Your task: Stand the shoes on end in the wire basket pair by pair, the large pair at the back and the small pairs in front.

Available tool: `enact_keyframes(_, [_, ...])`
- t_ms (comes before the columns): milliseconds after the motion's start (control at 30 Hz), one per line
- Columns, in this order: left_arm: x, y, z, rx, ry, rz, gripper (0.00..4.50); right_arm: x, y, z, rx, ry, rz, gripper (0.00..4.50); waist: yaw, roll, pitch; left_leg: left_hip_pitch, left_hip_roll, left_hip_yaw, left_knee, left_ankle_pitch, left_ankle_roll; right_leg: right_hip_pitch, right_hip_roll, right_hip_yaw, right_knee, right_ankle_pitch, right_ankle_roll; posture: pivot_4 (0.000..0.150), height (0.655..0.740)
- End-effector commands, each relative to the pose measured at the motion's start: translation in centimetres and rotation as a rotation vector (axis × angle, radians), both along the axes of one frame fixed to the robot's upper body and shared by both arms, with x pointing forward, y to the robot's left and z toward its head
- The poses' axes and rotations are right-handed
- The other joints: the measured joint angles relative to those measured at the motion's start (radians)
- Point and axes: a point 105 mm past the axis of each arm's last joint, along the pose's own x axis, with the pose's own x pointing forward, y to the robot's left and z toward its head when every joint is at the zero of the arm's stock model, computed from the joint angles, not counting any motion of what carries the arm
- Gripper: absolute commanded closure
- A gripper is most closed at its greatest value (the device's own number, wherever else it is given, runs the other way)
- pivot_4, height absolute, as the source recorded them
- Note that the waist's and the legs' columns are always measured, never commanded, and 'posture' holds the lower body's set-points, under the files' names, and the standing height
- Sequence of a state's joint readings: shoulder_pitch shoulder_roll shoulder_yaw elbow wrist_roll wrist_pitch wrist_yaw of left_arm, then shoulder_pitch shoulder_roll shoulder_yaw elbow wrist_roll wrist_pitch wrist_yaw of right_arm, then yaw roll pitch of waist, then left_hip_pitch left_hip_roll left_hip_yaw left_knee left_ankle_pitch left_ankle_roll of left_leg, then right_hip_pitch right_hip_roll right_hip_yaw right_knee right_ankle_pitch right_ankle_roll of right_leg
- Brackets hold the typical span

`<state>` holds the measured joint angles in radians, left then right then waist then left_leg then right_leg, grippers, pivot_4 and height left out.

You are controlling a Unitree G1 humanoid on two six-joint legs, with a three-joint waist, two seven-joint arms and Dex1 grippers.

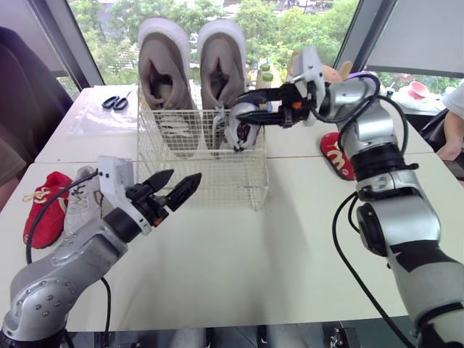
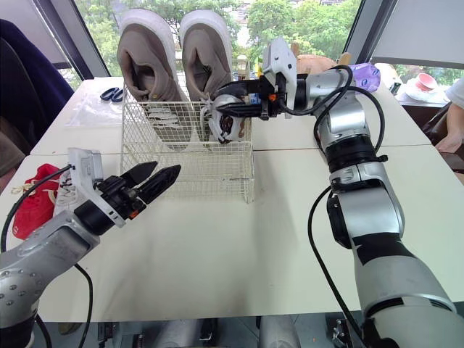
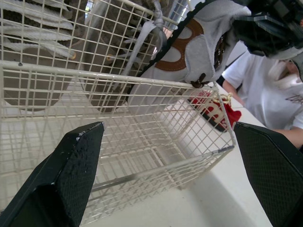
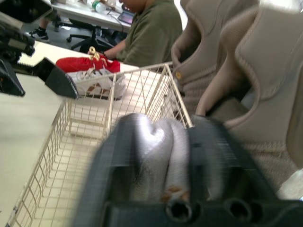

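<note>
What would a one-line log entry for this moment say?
large pair: upright at wire basket back | right gripper: letting go of small grey shoe at basket rim | left gripper: open, empty, before basket

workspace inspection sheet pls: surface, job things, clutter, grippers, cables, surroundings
surface: white tables pushed together, bare in front of the basket
job's things: wire basket holds the large beige pair standing on end at the back; small grey shoe at the basket's right rim; red shoe and white shoe lie on the table to the left; second red shoe lies behind the right arm
clutter: scissors at the far left
grippers: left gripper open, empty, in front of the basket; right gripper letting go of the small grey shoe
cables: black cable loops beside the right arm
surroundings: windows with trees; person at the right edge
</note>
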<state>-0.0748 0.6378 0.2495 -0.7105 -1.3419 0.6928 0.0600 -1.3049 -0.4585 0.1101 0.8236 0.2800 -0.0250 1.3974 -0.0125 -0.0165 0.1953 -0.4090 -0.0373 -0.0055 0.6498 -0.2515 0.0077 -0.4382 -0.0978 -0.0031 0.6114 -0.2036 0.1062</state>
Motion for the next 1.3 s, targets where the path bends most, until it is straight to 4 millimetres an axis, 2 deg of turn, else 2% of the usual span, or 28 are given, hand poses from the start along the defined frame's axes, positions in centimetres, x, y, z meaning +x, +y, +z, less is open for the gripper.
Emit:
enact_keyframes(33, [0.0,0.7,1.0,-0.001,-0.038,0.023,0.0,-0.7,-0.8,3.4,0.036,-0.095,0.003,0.21,0.0,0.0,0.0,0.0,0.0,0.0,0.0,0.0,0.0,0.0,0.0,0.0,0.0,0.0,0.0,0.15,0.74])
enact_keyframes(233, [0.3,2.9,1.7,0.09,-0.029,0.064,0.0,-3.6,-2.4,7.0,0.116,-0.095,0.065,0.21,0.0,0.0,0.0,0.0,0.0,0.0,-0.001,0.0,0.0,-0.001,0.0,0.0,0.0,0.0,0.0,0.15,0.74])
enact_keyframes(367, [0.5,6.3,4.2,0.094,-0.057,0.134,0.0,-6.4,-3.3,9.4,0.197,-0.063,0.122,0.21,-0.001,0.0,0.0,0.0,0.0,0.0,-0.002,0.0,0.0,-0.002,0.0,0.0,0.0,0.0,0.0,0.15,0.74])
enact_keyframes(433, [1.5,9.1,4.3,0.168,-0.013,0.256,0.0,-7.9,-3.3,9.6,0.184,-0.03,0.168,0.1,-0.001,0.0,0.0,0.0,0.001,0.0,-0.002,0.0,0.0,-0.002,-0.001,0.0,0.001,-0.001,-0.001,0.15,0.74])
enact_keyframes(500, [2.8,13.2,3.5,0.31,0.089,0.438,0.0,-9.6,-2.7,9.1,0.147,0.012,0.224,0.1,-0.001,0.001,0.0,0.0,0.001,-0.001,-0.002,0.0,0.0,-0.002,-0.001,0.0,0.001,-0.001,-0.001,0.15,0.74])
enact_keyframes(533, [3.1,15.1,2.9,0.369,0.17,0.509,0.0,-10.5,-2.2,8.2,0.095,0.032,0.253,0.1,-0.001,0.001,0.0,0.0,0.001,-0.001,-0.002,0.0,0.0,-0.002,-0.001,0.0,0.001,-0.001,-0.001,0.15,0.74])
enact_keyframes(600, [3.3,17.2,2.1,0.419,0.3,0.56,0.0,-11.8,-1.6,6.3,-0.003,0.078,0.295,0.1,-0.001,0.001,0.0,0.0,0.001,-0.001,-0.002,0.0,0.0,-0.002,0.0,-0.001,0.001,-0.001,-0.001,0.15,0.74])
enact_keyframes(700, [4.1,17.6,1.6,0.438,0.431,0.538,0.0,-12.4,-1.4,2.8,-0.13,0.151,0.292,0.1,0.004,0.0,0.0,0.0,0.0,0.0,-0.002,0.0,0.0,-0.002,0.0,-0.001,0.001,0.0,0.0,0.15,0.74])
enact_keyframes(833, [5.6,17.7,1.1,0.449,0.497,0.513,0.0,-11.9,-1.4,0.4,-0.194,0.167,0.249,0.1,0.003,-0.001,0.001,0.0,-0.001,-0.001,0.0,0.0,0.0,-0.001,0.0,-0.002,0.001,0.001,0.003,0.15,0.74])
enact_keyframes(967, [7.5,17.5,0.0,0.464,0.6,0.476,0.0,-12.2,-1.0,0.1,-0.155,0.183,0.238,0.1,0.002,-0.001,0.0,0.0,0.0,0.0,-0.001,0.0,-0.001,-0.002,0.0,-0.002,0.002,0.001,0.003,0.15,0.74])
enact_keyframes(1300, [10.1,17.8,-3.2,0.46,0.814,0.429,0.0,-12.1,-0.6,0.0,-0.063,0.181,0.168,0.1,0.001,-0.002,0.0,-0.001,0.0,0.0,-0.001,0.001,-0.001,-0.002,0.0,-0.002,0.003,0.001,0.003,0.15,0.74])
